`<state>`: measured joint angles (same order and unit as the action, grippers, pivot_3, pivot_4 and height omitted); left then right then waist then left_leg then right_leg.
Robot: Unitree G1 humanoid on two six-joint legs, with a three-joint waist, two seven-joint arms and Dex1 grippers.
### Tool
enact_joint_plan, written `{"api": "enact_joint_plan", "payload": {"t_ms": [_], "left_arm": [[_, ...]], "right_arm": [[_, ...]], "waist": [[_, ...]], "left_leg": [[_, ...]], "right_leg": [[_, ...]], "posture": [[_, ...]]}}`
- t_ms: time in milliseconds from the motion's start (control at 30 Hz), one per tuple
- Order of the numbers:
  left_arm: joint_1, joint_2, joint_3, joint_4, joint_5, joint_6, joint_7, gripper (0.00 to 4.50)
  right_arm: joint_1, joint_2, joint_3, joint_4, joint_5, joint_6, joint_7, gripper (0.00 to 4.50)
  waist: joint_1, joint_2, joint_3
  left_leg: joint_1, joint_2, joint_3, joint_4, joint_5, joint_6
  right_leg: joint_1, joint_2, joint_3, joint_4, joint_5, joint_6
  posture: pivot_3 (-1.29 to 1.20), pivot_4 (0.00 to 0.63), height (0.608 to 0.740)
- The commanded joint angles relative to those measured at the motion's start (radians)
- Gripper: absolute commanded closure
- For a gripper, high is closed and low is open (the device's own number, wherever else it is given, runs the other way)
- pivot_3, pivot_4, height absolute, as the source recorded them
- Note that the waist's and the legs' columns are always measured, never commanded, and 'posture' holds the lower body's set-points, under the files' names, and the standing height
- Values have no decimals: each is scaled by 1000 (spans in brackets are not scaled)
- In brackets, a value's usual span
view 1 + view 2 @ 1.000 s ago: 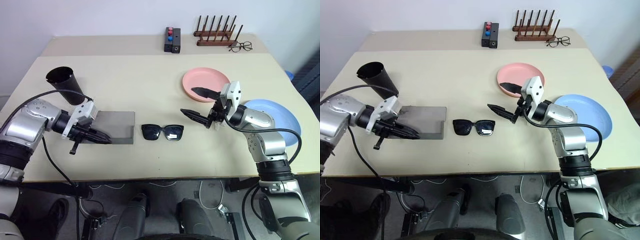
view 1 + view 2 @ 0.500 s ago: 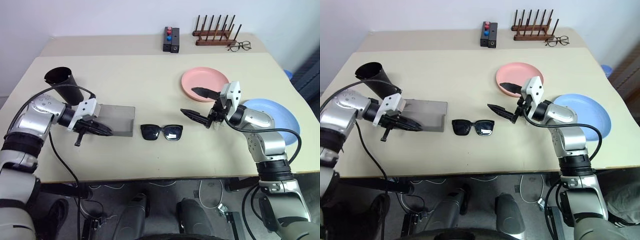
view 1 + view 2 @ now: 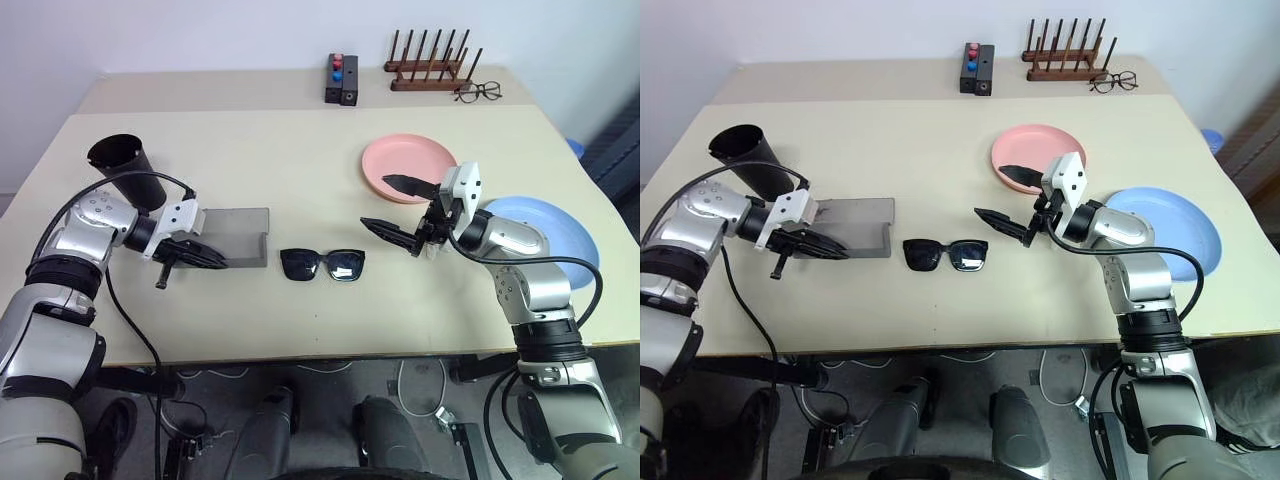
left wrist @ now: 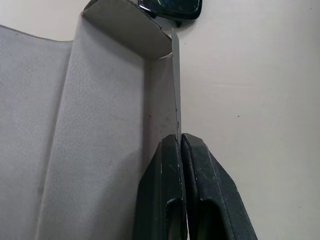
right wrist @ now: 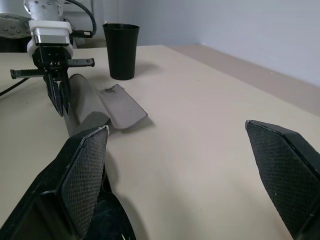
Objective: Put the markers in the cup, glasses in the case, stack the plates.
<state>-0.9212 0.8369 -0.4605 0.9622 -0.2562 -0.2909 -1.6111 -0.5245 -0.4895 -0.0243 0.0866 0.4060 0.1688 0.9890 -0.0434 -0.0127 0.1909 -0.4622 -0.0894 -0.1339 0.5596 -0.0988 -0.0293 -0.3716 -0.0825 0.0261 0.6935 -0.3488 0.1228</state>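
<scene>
Left gripper [image 3: 213,262] sits low over the bench [image 3: 300,170] toward its left edge, fingers [image 4: 170,200] pressed together on the thin edge of the grey case [image 3: 232,228]. The case's flap stands raised along that pinched edge; the rest lies flat on the bench.

Sunglasses [image 3: 322,264] lie just beside the case, on the side toward the bench's middle, lenses dark, not touching the fingers.

Black cup [image 3: 128,172] stands near the back-left part of the bench, behind the left arm, tilted in the head views, upright in the right wrist view.

Right gripper [image 3: 395,210] hangs above the bench, right of centre, fingers [image 5: 82,175] spread wide and grasping nothing.

Pink plate [image 3: 412,168] rests behind the right gripper; one finger overlaps its near rim in the head views. Blue plate [image 3: 560,232] lies near the right edge, partly behind the right arm. The two plates sit apart, not stacked.

Along the far edge: a small black box with red and blue buttons [image 3: 344,80], a wooden peg rack [image 3: 430,68], thin-framed spectacles [image 3: 480,93] just beside the rack.

Markers: cannot tell where they are.
</scene>
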Motion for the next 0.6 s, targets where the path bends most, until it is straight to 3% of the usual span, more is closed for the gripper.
{"api": "enact_joint_plan", "payload": {"t_ms": [33,233,400,500,600], "left_arm": [[-31,17,-10,-1,-33,-21,-3,3121],[-64,47,-20,-90,-135,128,-3,97],[-100,55,-6,-236,-259,391,-3,97],[-129,-32,32,-279,-277,472,-3,97],[-151,-135,44,-215,-182,405,-3,97]], "right_arm": [[-7,-4,-14,-42,10,-2,-5,0],[-7,-23,-23,-37,16,5,10,0],[28,-84,-39,-85,58,51,68,0],[83,-145,-65,-153,116,123,115,0],[133,-190,-79,-200,133,152,133,0]], "waist": [[0,0,0],[-1,0,0],[1,0,0],[7,0,0],[6,0,0]], "left_leg": [[0,0,0,0,0,0],[0,0,0,0,0,0],[0,0,0,0,0,0],[0,0,0,1,0,0],[0,0,-1,2,0,0]], "right_leg": [[0,0,0,0,0,0],[0,0,0,0,0,0],[0,0,0,0,0,0],[1,0,0,0,0,0],[2,0,-1,-1,0,0]], "posture": [[0,150,740],[0,150,740],[0,150,740],[0,150,740],[0,150,740]]}}
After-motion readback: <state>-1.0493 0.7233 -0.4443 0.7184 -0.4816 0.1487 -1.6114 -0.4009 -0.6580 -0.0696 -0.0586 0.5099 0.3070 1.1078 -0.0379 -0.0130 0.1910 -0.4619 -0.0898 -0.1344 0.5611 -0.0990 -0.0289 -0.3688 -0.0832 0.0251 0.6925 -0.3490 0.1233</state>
